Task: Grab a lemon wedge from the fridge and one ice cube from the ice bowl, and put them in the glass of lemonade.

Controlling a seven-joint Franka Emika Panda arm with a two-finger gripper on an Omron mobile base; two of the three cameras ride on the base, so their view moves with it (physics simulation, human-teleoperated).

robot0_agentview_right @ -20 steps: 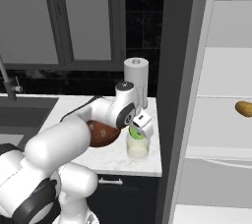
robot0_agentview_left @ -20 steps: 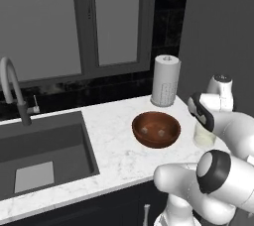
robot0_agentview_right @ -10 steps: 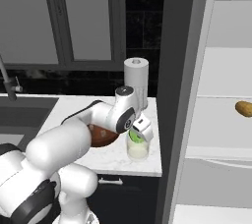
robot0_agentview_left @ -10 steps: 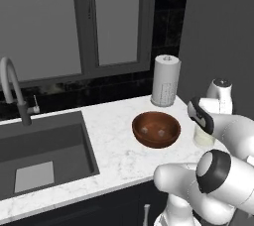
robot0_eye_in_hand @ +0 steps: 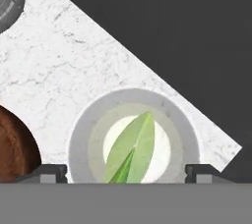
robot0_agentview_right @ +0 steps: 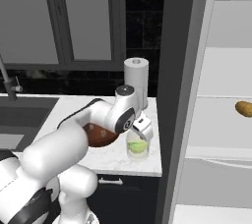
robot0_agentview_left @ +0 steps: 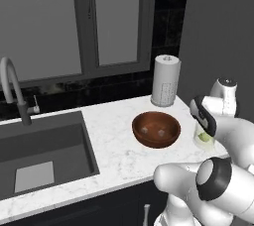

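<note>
One glass of lemonade (robot0_agentview_right: pixel 137 148) stands on the surface (robot0_agentview_left: pixel 114 150), and one lemon wedge (robot0_eye_in_hand: pixel 130 150) sits in it. One ice bowl (robot0_agentview_left: pixel 156 129) holds two pale ice cubes (robot0_agentview_left: pixel 160 132) (small, so the count is a best reading). There is one paper-towel roll (robot0_agentview_left: pixel 165 80), one sink (robot0_agentview_left: pixel 42 153) with one faucet (robot0_agentview_left: pixel 12 87) — and one tan-orange oval item (robot0_agentview_right: pixel 243 108) on a shelf of the one fridge (robot0_agentview_right: pixel 221 95).

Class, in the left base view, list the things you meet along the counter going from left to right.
Curved grey metal faucet → dark grey recessed sink → round reddish-brown wooden bowl → short clear glass of pale lemonade.
</note>
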